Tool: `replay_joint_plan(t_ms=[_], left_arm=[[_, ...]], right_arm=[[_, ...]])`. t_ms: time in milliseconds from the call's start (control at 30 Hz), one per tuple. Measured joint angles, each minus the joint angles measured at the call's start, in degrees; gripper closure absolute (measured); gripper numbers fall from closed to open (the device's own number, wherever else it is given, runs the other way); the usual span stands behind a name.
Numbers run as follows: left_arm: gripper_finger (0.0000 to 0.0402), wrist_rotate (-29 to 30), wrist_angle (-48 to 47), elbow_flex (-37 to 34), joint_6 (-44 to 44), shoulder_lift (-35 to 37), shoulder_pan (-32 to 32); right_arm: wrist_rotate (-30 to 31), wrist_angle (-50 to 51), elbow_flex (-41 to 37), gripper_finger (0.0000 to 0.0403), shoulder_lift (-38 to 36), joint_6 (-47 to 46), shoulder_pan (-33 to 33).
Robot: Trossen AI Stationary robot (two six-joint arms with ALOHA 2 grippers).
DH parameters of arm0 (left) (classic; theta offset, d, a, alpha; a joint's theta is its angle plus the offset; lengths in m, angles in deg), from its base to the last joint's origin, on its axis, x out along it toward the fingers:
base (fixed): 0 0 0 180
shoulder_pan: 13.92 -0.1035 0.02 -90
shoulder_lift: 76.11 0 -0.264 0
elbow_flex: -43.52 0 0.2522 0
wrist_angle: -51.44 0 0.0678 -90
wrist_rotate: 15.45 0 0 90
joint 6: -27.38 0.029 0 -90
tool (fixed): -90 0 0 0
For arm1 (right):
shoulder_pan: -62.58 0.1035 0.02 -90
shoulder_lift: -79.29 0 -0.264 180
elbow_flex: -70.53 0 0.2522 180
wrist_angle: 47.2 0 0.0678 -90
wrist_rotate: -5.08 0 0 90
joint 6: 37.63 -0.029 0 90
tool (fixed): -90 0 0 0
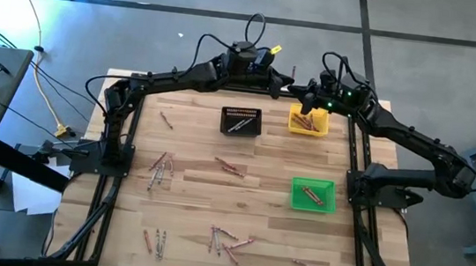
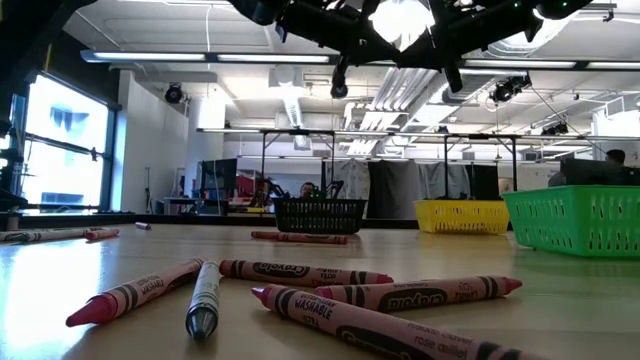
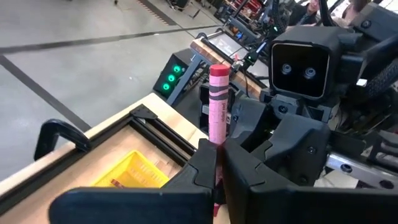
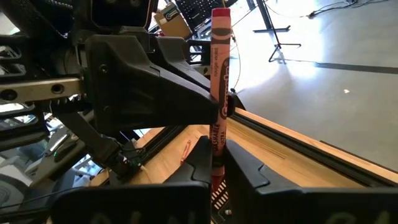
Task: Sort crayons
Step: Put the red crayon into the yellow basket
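A reddish-pink crayon point(image 3: 217, 106) is held in the air between my two grippers, above the table's far edge beside the yellow bin point(image 1: 308, 121). My left gripper point(image 3: 216, 163) comes from the left and is shut on it. My right gripper point(image 4: 216, 167) comes from the right, facing the left one, and is shut on it too. The crayon also shows in the right wrist view point(image 4: 219, 74). Several other crayons point(image 1: 161, 167) lie flat on the wooden table, some near the front edge point(image 2: 300, 272). My left gripper pinches the crayon's lower part point(image 3: 215, 149) between its two fingers. The fingers lie across the crayon. Most of the crayon sticks out beyond them, and it is lifted clear of the table. My right gripper pinches the same crayon on its wrapper point(image 4: 216, 146) between its two fingers, coming from the side opposite the left gripper. The fingers lie across the crayon. The crayon's long end point(image 4: 221, 25) sticks out past them, clear of the table.
A black bin point(image 1: 241, 121) stands at the far middle. The yellow bin holds some crayons. A green bin point(image 1: 313, 195) with crayons stands at the right. Loose crayons lie in groups at the left point(image 1: 156, 241), the middle point(image 1: 230, 167) and the front point(image 1: 227, 238).
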Motion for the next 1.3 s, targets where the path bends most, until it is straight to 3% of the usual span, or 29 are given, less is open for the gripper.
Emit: replay_joint_plan(t_ms=[467,600,733,833,967,1300], left_arm=[[0.0304,2.0,0.0,0.0,5.3,0.0,-0.2],[0.0284,1.7,-0.2,0.0,5.2,0.0,-0.3],[0.0281,-0.2,-2.1,0.0,4.4,0.0,-0.5],[0.0284,-3.2,-3.4,0.0,3.0,0.0,-0.9],[0.029,-3.3,-5.0,0.0,2.7,0.0,-1.1],[0.0298,-5.0,-5.8,0.0,2.7,0.0,-1.1]], right_arm=[[-0.2,1.1,0.0,0.0398,0.0,-0.1,-4.1],[0.0,12.3,0.0,0.0398,0.0,1.9,-8.5],[4.1,31.7,0.0,0.0398,0.6,6.1,-11.5],[8.4,39.6,-0.1,0.0398,1.6,9.8,-12.3],[8.9,42.6,-0.1,0.0395,4.2,12.9,-13.0],[8.9,39.4,-0.1,0.0382,11.5,15.1,-12.9]])
